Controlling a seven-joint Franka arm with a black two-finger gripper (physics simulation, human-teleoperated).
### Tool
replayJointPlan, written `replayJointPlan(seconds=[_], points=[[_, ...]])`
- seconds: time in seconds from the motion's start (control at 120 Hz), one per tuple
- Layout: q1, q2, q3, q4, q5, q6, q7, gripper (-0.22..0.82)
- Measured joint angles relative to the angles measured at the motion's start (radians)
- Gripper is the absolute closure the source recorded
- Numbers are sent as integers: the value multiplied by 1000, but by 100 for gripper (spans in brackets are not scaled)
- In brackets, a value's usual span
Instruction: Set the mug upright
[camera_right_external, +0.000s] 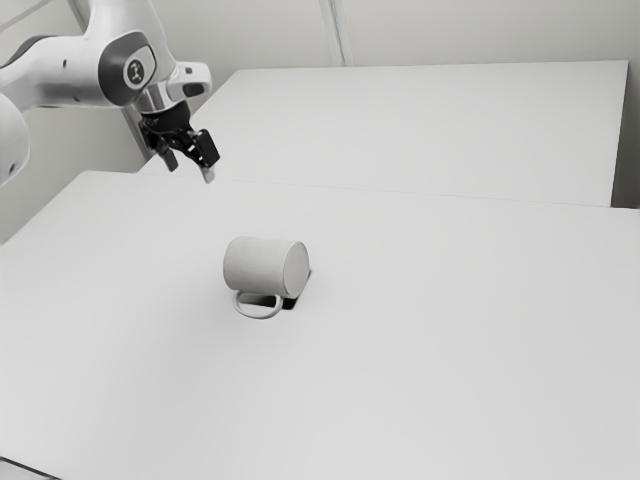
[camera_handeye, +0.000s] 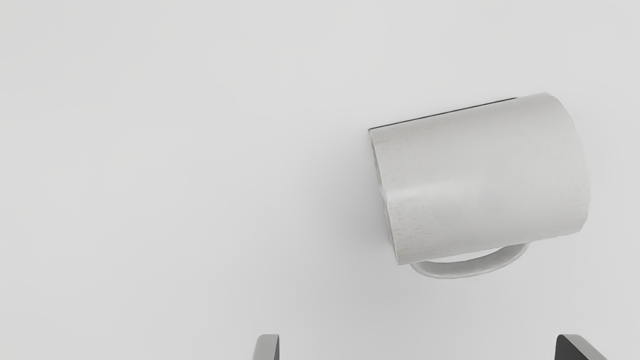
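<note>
Your black 2-finger gripper (camera_right_external: 190, 167) is wide open, its fingers (camera_handeye: 267, 348) standing well apart, and it has hold of nothing. You have it up in the air above the broad, smooth white tabletop (camera_right_external: 450, 350), toward the exterior view's upper left, at the end of the white and grey jointed arm (camera_right_external: 75, 72).

Your plain white cylindrical mug (camera_right_external: 262, 265) is lying on its side on that tabletop, below the gripper and farther toward the exterior view's right. You can see 1 flat round end (camera_right_external: 296, 270) facing the exterior view's right, and the curved white handle (camera_right_external: 258, 309) sticking out from the side nearest the exterior camera. A small black patch (camera_right_external: 290, 302) shows beside the handle, under the mug's edge.

In the wrist view, you have the mug ahead of the fingertips, apart from both, with its handle on the side toward them.
</note>
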Motion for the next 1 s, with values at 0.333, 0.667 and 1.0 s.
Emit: replayJointPlan(seconds=[0.333, 0.667, 1.0], points=[[175, 63, 0, -58, -263, 23, 100, 0], [316, 272, -2, -32, -692, -123, 302, 0], [354, 367, -3, -43, -937, -184, 457, 0]])
